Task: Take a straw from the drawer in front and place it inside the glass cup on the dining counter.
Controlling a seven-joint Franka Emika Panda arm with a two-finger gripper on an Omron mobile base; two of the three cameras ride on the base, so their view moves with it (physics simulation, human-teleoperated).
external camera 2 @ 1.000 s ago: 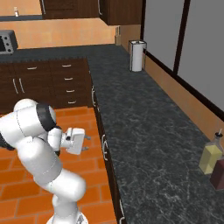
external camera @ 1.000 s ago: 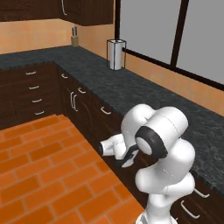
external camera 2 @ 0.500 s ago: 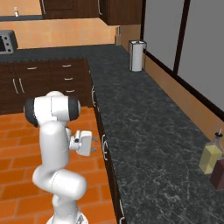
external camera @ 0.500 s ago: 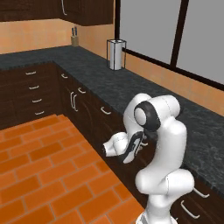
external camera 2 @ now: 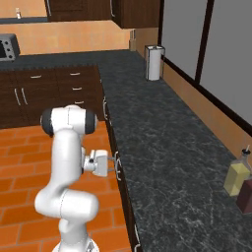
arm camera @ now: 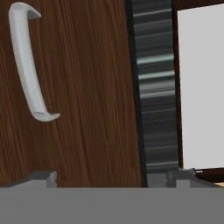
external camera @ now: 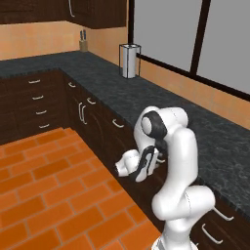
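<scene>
Our jaws gape wide and empty, near the shut dark-brown wooden drawer [arm camera: 83, 96]; only the hand view shows its one curved silver handle [arm camera: 27, 61] close up, beside the black speckled counter [external camera 2: 162, 147].

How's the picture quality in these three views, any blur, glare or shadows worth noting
Left base view: flat, even light, soft and slightly blurred, no hard shadows around the gripper. Right base view: the same flat look; the black counter shows speckle but no glare. Hand view: very close, with crisp wood grain on the drawer, a soft highlight along its handle, and the counter's edge smeared into streaks.
</scene>
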